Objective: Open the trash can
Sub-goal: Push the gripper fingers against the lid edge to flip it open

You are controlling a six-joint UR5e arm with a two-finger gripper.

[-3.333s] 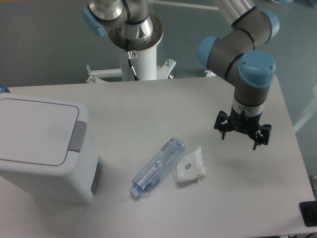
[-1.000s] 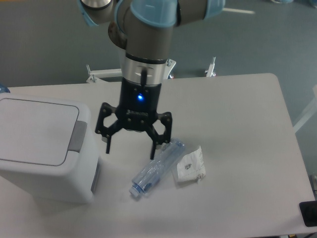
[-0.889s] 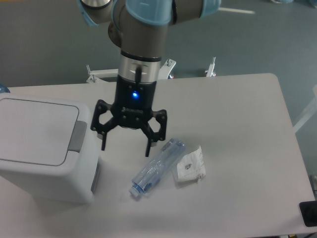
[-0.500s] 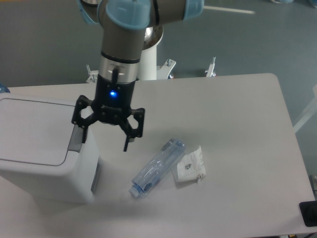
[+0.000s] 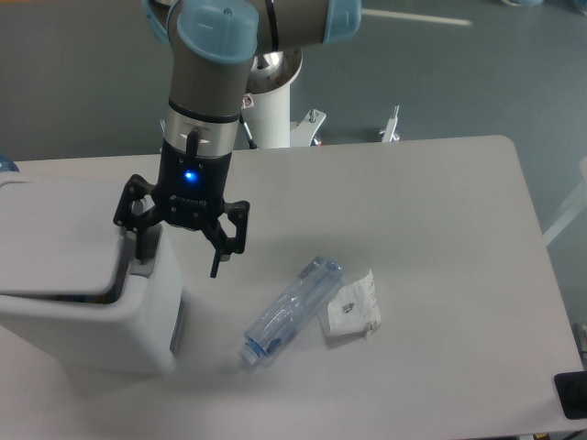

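Note:
The white trash can [image 5: 87, 335] stands at the table's left edge. Its flat lid [image 5: 55, 238] is tilted up, with a dark gap under its front edge. My gripper [image 5: 178, 264] is open and empty, pointing down over the can's right rim. One finger [image 5: 142, 240] is down at the spot where the grey push tab sits, and it hides the tab. The other finger [image 5: 218, 257] hangs just off the can's right side, over the table.
A clear plastic bottle [image 5: 291, 307] lies on its side mid-table, right of the can. A crumpled white wrapper [image 5: 353, 307] lies next to it. The arm's base [image 5: 271, 101] stands at the table's back edge.
My gripper has moved left from right of the bottle to the can's right rim. The lid, flat before, now stands tilted up with a dark gap beneath it.

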